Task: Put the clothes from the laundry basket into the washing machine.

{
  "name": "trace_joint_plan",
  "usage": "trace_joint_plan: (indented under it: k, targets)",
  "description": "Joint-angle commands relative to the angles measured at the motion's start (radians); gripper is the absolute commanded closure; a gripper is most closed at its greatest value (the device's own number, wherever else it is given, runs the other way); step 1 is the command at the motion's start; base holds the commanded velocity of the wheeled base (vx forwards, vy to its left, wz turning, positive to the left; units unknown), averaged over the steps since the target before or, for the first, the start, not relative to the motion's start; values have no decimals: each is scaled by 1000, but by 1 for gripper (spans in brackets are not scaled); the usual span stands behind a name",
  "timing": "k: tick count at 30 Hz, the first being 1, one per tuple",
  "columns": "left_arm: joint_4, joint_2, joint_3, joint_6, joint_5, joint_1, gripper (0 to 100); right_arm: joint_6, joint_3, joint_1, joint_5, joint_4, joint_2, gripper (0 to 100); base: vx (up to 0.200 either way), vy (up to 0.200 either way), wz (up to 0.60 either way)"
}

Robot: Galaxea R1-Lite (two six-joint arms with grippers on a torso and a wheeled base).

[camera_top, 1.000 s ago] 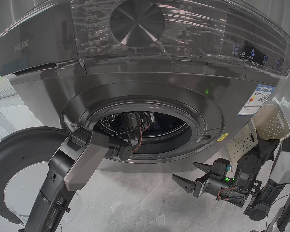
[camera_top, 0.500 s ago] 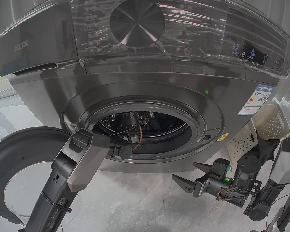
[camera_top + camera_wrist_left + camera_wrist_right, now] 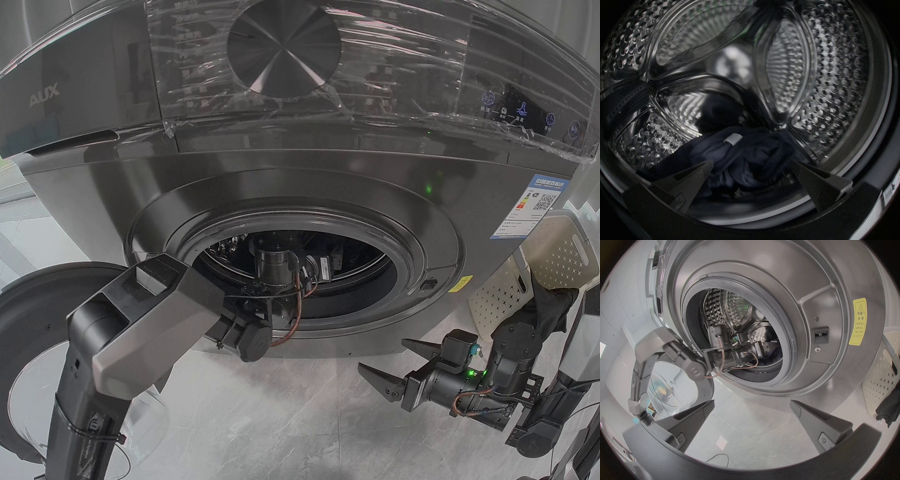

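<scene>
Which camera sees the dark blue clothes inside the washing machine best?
The left wrist view: the crumpled dark blue clothes lie plainly low in the shiny steel drum. In the head and right wrist views, the left arm blocks them.

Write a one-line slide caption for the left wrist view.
Left gripper, open and empty, facing a crumpled dark navy garment at the bottom of the perforated steel drum.

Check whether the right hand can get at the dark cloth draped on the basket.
Probably yes, after turning back. The right hand is open and empty over the floor, pointing away from the basket; the dark cloth hangs over its rim beside that arm, with nothing between them.
</scene>
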Motion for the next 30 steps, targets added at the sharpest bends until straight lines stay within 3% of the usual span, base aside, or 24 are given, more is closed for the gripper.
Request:
trace_joint_plan:
  k: [1, 3, 12, 16, 19, 22, 26, 30]
  targets:
    - [-120, -468, 679, 9, -22, -209, 0, 0, 86, 23, 7, 3, -62, 0, 0, 0, 0]
    - [-136, -530, 779, 7, -53, -252, 0, -2, 104, 35, 7, 3, -85, 0, 0, 0, 0]
    - [-168, -757, 1114, 7, -53, -353, 0, -9, 182, 38, 5, 4, -161, 0, 0, 0, 0]
    - [-195, -811, 1181, 9, -48, -358, 0, -12, 196, 31, -3, 4, -188, 0, 0, 0, 0]
    - [-235, -906, 1268, 15, -45, -344, 0, -42, 196, 9, -49, 4, -285, 0, 0, 0, 0]
    - [-237, -992, 1316, 18, -30, -344, 0, -42, 196, -28, -84, 16, -352, 0, -200, 0, 0]
    - [-223, -1080, 1377, 22, -10, -317, 0, -40, 196, -95, -99, 56, -418, 0, -150, 0, 0]
    - [-223, -1143, 1446, 67, -4, -295, 0, -46, 196, -136, -105, 157, -512, 0, -100, 0, 0]
